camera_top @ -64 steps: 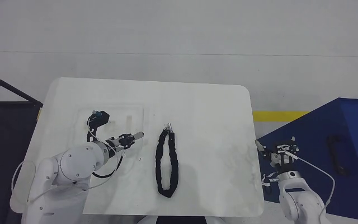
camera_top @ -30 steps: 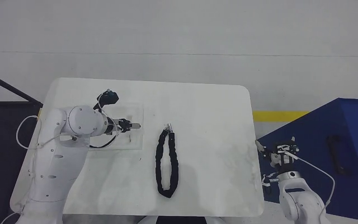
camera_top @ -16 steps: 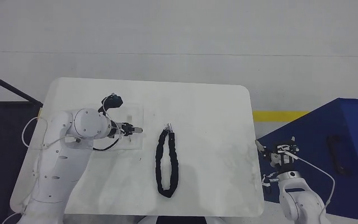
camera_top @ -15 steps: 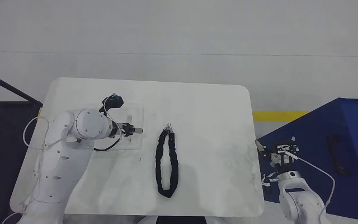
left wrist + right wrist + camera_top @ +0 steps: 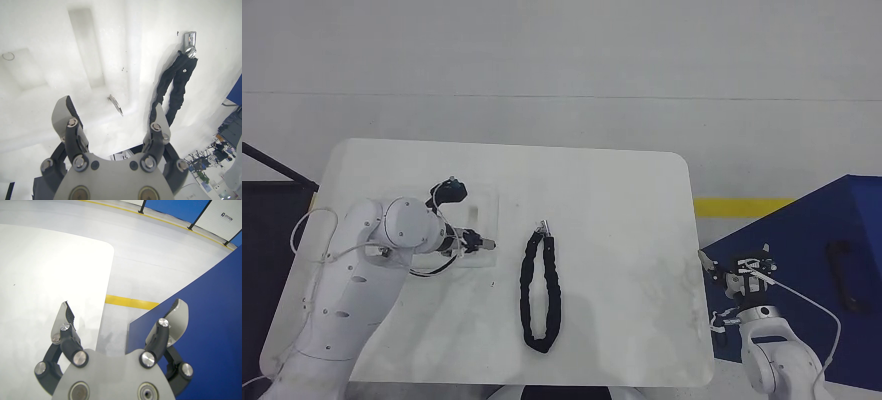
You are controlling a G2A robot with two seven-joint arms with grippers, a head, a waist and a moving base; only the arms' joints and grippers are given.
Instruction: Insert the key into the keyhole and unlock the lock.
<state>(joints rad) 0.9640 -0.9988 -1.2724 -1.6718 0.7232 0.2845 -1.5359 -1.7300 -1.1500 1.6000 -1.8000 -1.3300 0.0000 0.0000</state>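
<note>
Both pairs of jaws stand open and empty. The left jaws hover over the thin key in the foam tray, at nine o'clock of the chain lock; closing off-centre could flick it away or pinch foam instead
</note>
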